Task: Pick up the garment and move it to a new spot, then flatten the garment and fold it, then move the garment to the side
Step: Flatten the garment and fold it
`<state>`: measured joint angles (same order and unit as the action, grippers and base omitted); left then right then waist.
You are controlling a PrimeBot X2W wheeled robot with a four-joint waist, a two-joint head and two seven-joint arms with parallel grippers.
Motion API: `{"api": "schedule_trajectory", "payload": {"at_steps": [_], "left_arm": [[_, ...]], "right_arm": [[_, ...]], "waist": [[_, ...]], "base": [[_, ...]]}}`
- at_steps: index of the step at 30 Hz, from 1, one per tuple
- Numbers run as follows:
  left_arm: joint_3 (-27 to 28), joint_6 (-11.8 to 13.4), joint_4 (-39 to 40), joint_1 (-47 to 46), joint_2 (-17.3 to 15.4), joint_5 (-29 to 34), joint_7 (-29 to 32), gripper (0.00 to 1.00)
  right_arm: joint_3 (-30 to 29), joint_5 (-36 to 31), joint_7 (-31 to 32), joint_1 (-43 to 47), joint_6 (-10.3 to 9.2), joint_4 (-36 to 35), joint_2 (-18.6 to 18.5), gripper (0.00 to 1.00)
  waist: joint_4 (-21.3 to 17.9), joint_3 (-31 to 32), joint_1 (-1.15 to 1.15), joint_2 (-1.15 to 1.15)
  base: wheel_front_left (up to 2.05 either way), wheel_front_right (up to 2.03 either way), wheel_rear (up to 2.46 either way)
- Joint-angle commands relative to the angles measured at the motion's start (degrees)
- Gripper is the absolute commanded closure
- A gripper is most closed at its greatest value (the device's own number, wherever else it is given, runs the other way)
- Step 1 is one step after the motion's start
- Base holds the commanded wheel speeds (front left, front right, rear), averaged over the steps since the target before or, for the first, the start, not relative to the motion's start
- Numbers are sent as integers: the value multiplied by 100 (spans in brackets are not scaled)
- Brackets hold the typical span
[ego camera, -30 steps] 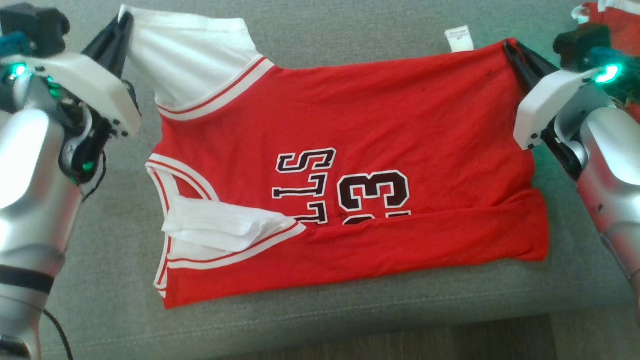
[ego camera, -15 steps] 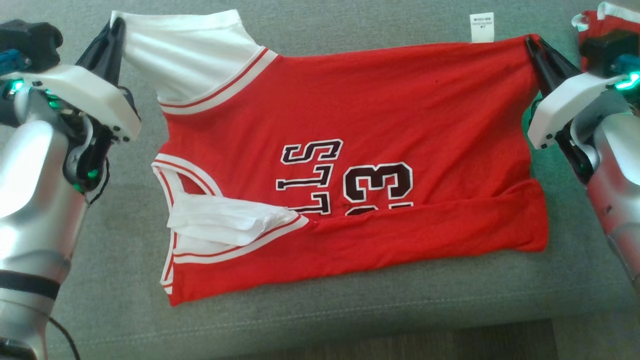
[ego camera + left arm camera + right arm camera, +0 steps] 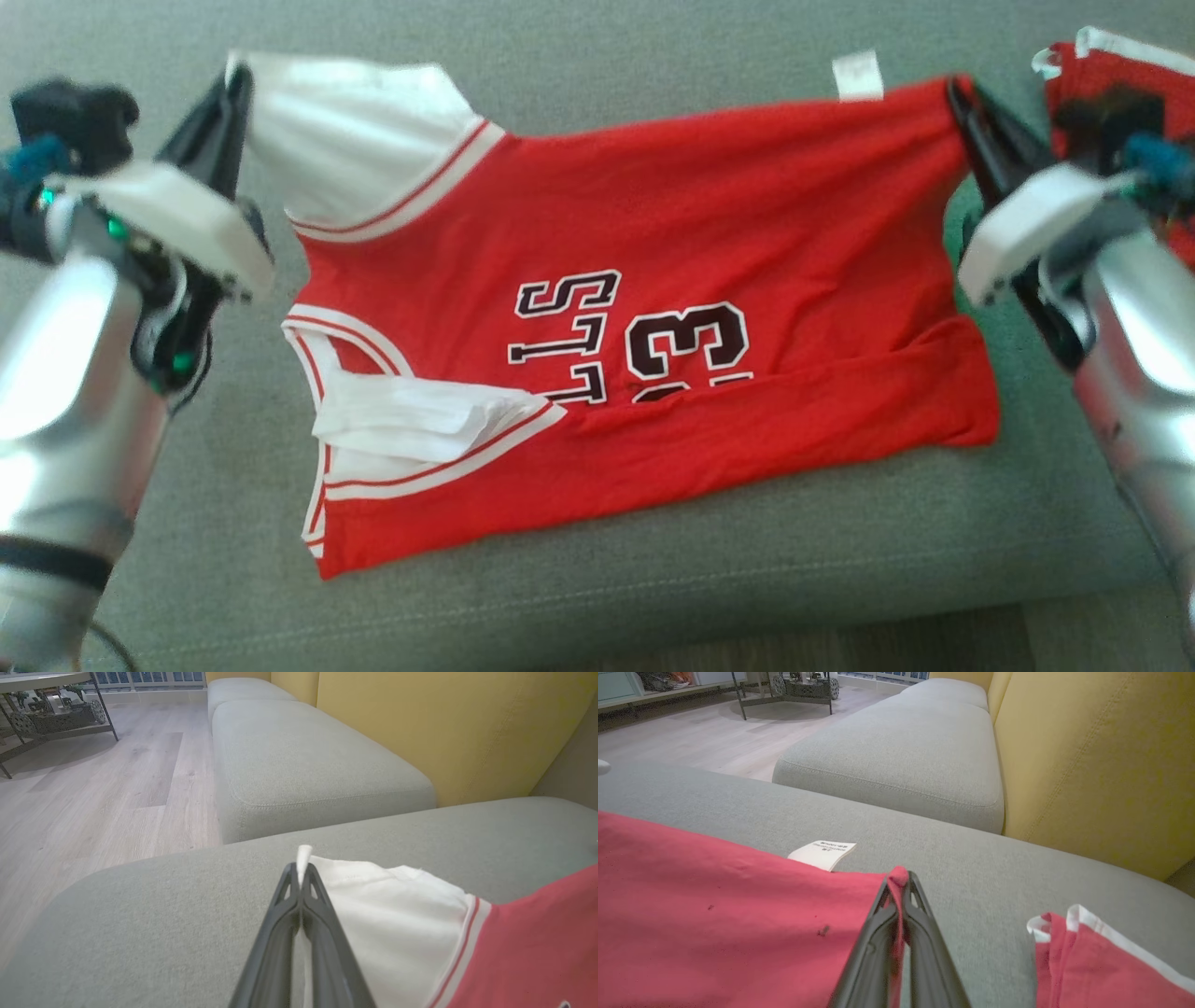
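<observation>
Jersey [image 3: 700, 224] lies on grey cushion [image 3: 653, 579] before yellow backrest [image 3: 420, 732], both jaws clamped on its corners.

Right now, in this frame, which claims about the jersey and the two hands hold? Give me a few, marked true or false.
The left hand is shut on the jersey's white sleeve. True.
The right hand hangs open above the jersey. False: it is shut on a red corner.
The near edge is folded over the lower part of the number. True.
The jersey lies on a wooden table. False: on a grey cushion.
</observation>
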<state>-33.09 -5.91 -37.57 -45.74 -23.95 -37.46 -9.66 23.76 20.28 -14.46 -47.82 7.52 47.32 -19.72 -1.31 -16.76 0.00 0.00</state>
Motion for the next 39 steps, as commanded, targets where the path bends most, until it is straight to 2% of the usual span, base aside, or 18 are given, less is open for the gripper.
{"api": "schedule_trajectory", "payload": {"at_steps": [1, 8, 19, 30, 39], "left_arm": [[166, -8, 191, -13, -390, 12, 3, 100], [116, -25, 771, 547, -695, -83, 53, 100], [-206, -32, 2167, 1654, -1460, -272, 804, 100], [-598, -92, 3079, 2311, -1958, -487, 1441, 100], [-908, -129, 3539, 2590, -2341, -794, 2044, 100]], "right_arm": [[-22, 42, -52, 170, -3, -221, -98, 100], [98, 279, -53, 689, -3, -517, -254, 100], [635, 831, -53, 1097, -3, -802, -775, 100], [1286, 1283, 255, 1319, -3, -961, -1240, 100], [1587, 1653, 493, 1518, -3, -1214, -1607, 100]], "waist": [[-7, 87, 0, 0], [-11, 285, 0, 0], [178, 472, 0, 0], [304, 565, 0, 0], [308, 602, 0, 0]], "base": [[0, 0, 0], [0, 0, 0], [0, 0, 0], [0, 0, 0], [0, 0, 0]]}}
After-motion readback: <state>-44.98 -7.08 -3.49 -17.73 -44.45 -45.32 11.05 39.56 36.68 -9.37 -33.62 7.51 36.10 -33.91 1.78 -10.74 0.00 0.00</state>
